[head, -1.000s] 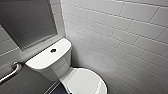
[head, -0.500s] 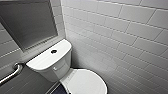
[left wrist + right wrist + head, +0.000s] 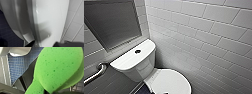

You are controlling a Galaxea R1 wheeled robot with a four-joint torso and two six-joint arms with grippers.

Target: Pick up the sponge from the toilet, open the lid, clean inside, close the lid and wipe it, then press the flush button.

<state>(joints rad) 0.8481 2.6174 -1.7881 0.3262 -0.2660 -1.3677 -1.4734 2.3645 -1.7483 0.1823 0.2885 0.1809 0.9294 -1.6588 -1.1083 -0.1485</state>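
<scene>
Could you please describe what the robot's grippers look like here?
Little of them shows. The left gripper appears as two dark, near-black blurred shapes with rounded ends. The right gripper shows as black bits at the narrow end of the sponge, beside a flat dark grey bar. No cables or markings can be made out.

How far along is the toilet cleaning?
Done: bright green soft sponge is off the white glossy ceramic toilet, pinched in the right gripper. In hand: the white oval lid lies shut; whether inside was cleaned, cannot tell. Left: small round dark flush button.
</scene>
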